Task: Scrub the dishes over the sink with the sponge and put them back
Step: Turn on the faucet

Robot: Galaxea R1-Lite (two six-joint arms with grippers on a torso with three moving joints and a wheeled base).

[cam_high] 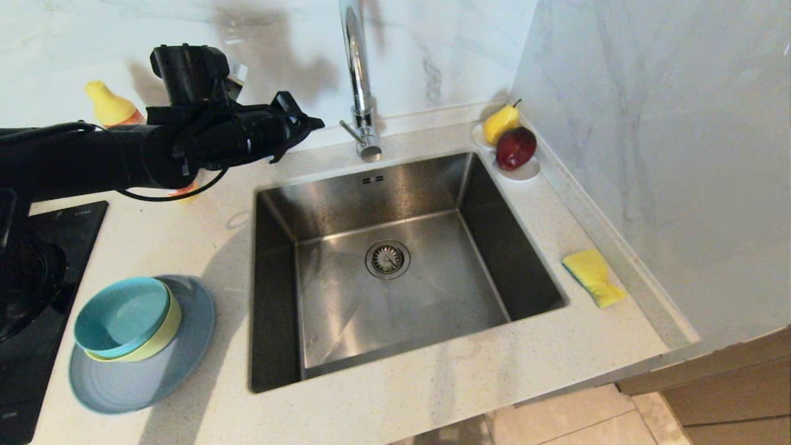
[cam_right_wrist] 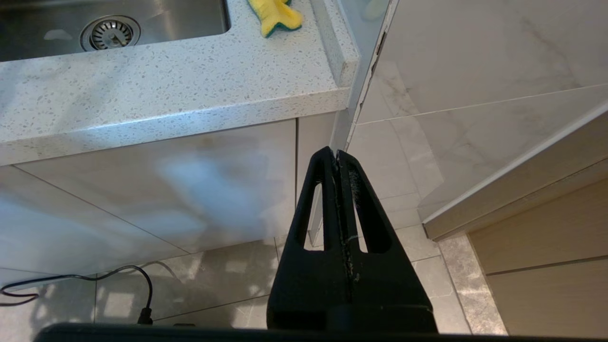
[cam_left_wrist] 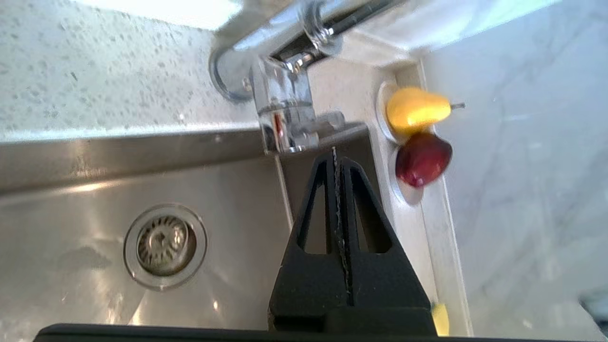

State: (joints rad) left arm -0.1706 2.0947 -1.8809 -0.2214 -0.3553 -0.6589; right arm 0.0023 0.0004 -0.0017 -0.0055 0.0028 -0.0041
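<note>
Dishes (cam_high: 141,337) sit stacked on the surface (cam_high: 432,383) left of the sink (cam_high: 395,259), sponge (cam_high: 593,277) on its right — nothing started. Left gripper (cam_high: 312,123) hangs closed and empty near the tap (cam_high: 361,80); right gripper (cam_right_wrist: 336,156) closed, parked in front of the counter. Next it needs opening.

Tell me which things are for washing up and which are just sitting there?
For the job: teal bowl, yellow-green bowl, grey-blue plate, sponge, sink, tap.
Just lying about: pear, red apple, yellow bottle, hob.
</note>
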